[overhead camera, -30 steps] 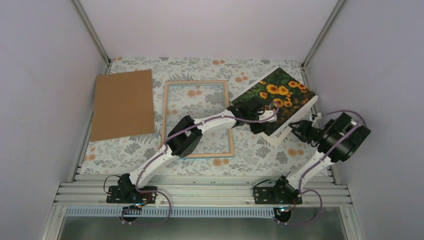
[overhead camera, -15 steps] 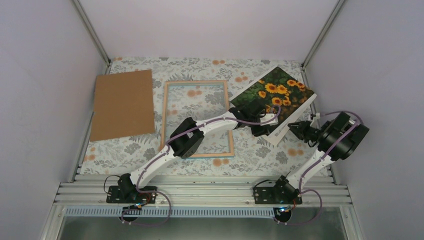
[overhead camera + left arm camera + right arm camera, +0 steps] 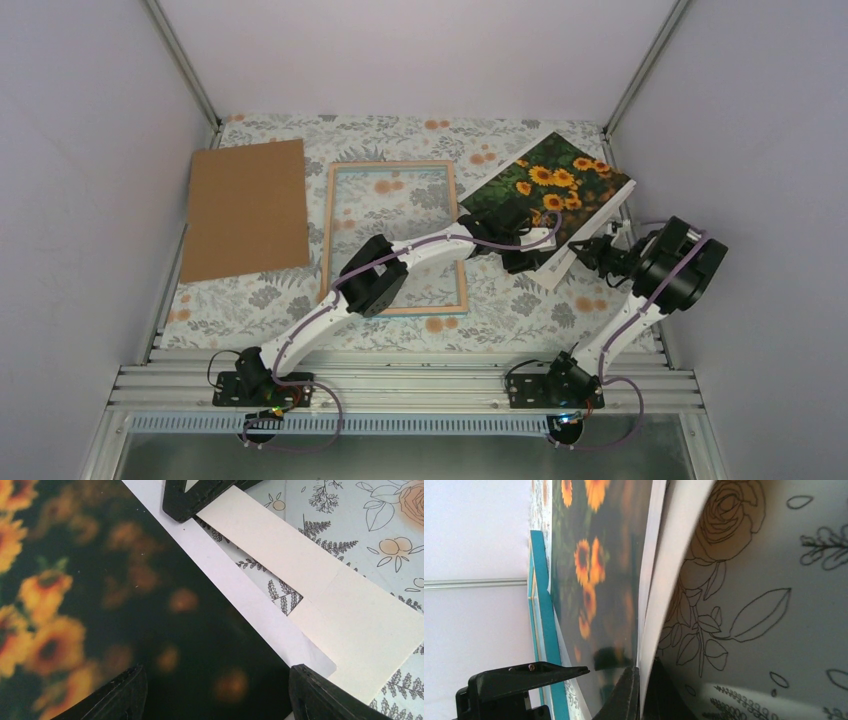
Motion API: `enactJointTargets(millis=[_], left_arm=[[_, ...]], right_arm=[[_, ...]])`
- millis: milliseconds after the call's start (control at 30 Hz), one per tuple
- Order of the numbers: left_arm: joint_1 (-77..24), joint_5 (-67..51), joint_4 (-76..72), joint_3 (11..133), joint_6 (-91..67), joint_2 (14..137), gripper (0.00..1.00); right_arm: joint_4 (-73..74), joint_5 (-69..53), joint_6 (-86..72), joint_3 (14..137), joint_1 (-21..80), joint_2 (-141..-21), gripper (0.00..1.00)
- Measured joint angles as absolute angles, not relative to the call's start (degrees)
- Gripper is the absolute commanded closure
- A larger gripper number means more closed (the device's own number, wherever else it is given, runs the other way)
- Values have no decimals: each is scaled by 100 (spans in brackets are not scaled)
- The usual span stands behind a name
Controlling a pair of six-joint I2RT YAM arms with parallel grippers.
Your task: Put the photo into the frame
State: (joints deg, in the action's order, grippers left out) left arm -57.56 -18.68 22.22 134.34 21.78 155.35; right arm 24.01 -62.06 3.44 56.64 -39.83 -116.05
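While left fingers (image 3: 120,692) spread over the photo (image 3: 100,605), right fingers (image 3: 626,697) pinch its blurred edge.

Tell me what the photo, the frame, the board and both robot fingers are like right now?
Photo, outside the frame, one edge pinched.
Frame, lying flat, empty, wood side up.
Board, lying flat, left of the frame.
Left fingers, open, over the photo.
Right fingers, shut on the photo's edge.
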Motion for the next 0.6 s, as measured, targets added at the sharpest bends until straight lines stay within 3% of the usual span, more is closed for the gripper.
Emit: enactJointTargets(millis=[267,400,600], left_arm=[[-5662,-1920,2241,13437,1898,15515,13],[-5601,-1935,2307,13437,1686,15417,1],[-5561,-1865,2580,13664,1431,15144,0]], right_arm=[[2792,-5843,410,5664,-3898,-10833,96],[3321,-5712,674,5852,-3900,-10298,96],[3966,-5511,972,6187,-3903,-9966,96]])
